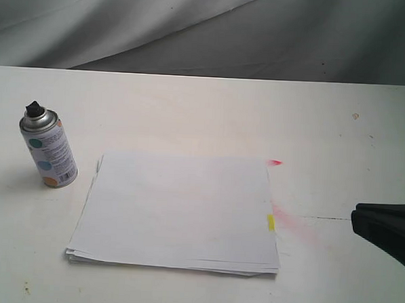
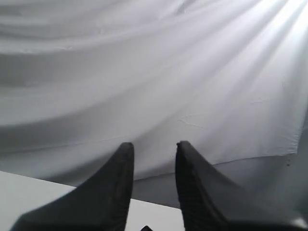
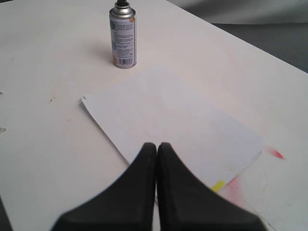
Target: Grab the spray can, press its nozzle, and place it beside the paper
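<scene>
Right gripper [image 3: 157, 146] is nearest my lens, jaws pressed together on nothing, off the paper [image 1: 179, 211] on its yellow mark [image 1: 271, 223] side. I see the spray can [image 1: 48, 145] standing upright just beside the paper's opposite edge, well apart from that gripper. Left gripper [image 2: 154, 147] is partly open, empty, facing the backdrop cloth [image 2: 144, 72].

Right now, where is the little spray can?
In the exterior view the spray can stands upright on the table at the left, off the far left corner of the paper.
</scene>
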Tool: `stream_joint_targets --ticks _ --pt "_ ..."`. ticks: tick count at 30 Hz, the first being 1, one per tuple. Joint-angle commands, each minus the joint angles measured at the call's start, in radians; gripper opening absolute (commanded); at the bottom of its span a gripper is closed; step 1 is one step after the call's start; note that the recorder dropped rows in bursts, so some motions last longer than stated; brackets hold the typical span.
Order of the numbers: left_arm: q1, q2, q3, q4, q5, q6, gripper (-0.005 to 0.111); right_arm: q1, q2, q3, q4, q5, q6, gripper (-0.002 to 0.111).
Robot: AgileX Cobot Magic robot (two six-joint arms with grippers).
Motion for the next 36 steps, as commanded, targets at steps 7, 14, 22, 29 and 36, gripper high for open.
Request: stream_joint_targets --ticks 7,14,22,29,36 --pt "-0.004 -0.151 0.046 -0.091 0.098 -0.009 0.000 -0.002 -0.005 0.004 0.008 -0.008 0.004 0.000" --pt "-0.004 -0.151 0.046 -0.096 0.148 -0.007 0.000 -0.002 -0.005 0.004 0.008 -0.008 0.004 0.000" --pt "-0.004 -0.151 0.046 -0.096 0.143 -0.007 0.000 -0.002 -0.005 0.004 0.008 -0.008 0.004 0.000" --pt "-0.004 -0.151 0.046 -0.050 0.141 -0.003 0.000 -0.002 -0.005 0.004 0.008 -0.008 0.004 0.000" --pt "-0.004 -0.151 0.113 0.076 0.143 0.014 0.000 -0.002 -0.005 0.004 0.008 -0.008 0.004 0.000"
